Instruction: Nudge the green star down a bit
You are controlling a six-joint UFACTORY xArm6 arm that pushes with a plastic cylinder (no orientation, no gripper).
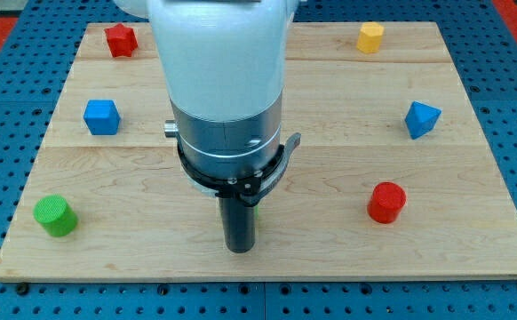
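Observation:
My tip (239,250) rests on the wooden board (330,258), low and a little left of centre. The arm's wide white and grey body covers the middle of the board above it. A thin green sliver (255,216) shows against the rod's right side, just above the tip. It may be the green star, but its shape is hidden behind the rod and arm. The tip is at or just below this sliver; I cannot tell whether they touch.
A red star-like block (120,40) lies at top left and a yellow block (370,36) at top right. A blue cube (101,116) is left, a blue angular block (422,118) right. A red cylinder (386,202) is lower right, a green cylinder (55,215) lower left.

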